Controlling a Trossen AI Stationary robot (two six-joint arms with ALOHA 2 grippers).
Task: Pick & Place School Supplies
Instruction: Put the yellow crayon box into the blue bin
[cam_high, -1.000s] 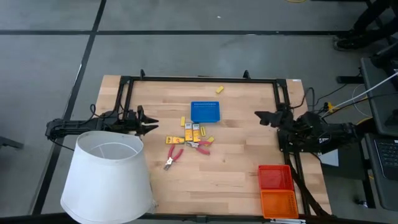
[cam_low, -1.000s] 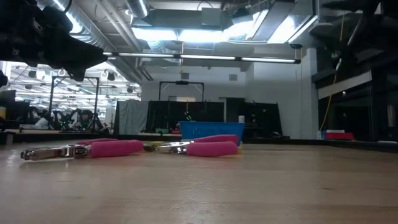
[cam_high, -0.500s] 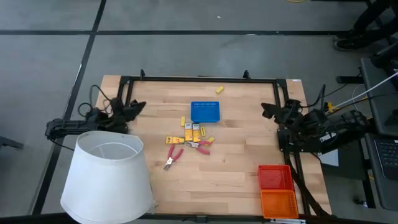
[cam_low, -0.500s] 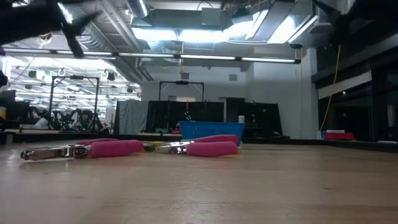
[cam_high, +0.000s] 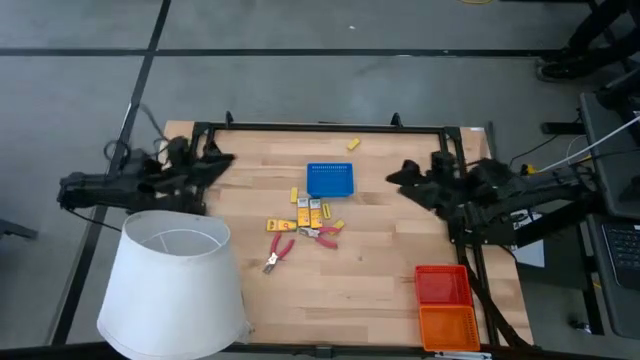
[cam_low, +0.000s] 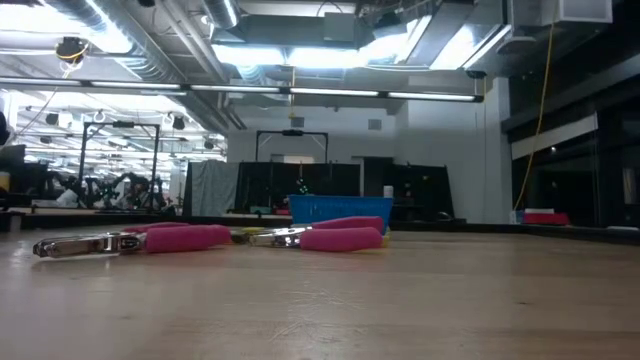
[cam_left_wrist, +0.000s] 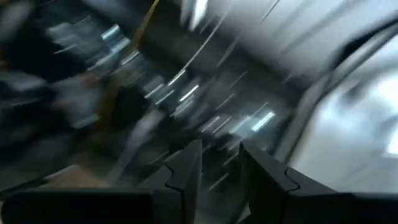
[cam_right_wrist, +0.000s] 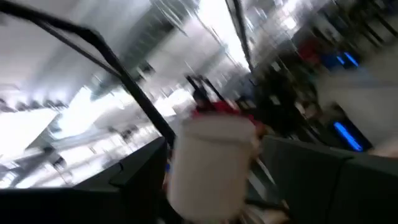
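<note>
Small flat yellow packs and red-handled pliers clustered mid-bench, ungrasped. Left gripper jaws narrowly parted, empty; right gripper jaws open, empty.

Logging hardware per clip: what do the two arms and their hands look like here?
Both arms are dark, jointed links with loose black cables looping alongside. The left hand and right hand end in two dark, flat fingers. No markings can be made out.

Left arm: raised high at the table's left edge, wrist turned toward the far corner.
Left gripper: fingers a narrow gap apart, nothing between them.
Right arm: reaching in from the right edge.
Right gripper: fingers spread wide, empty.
</note>
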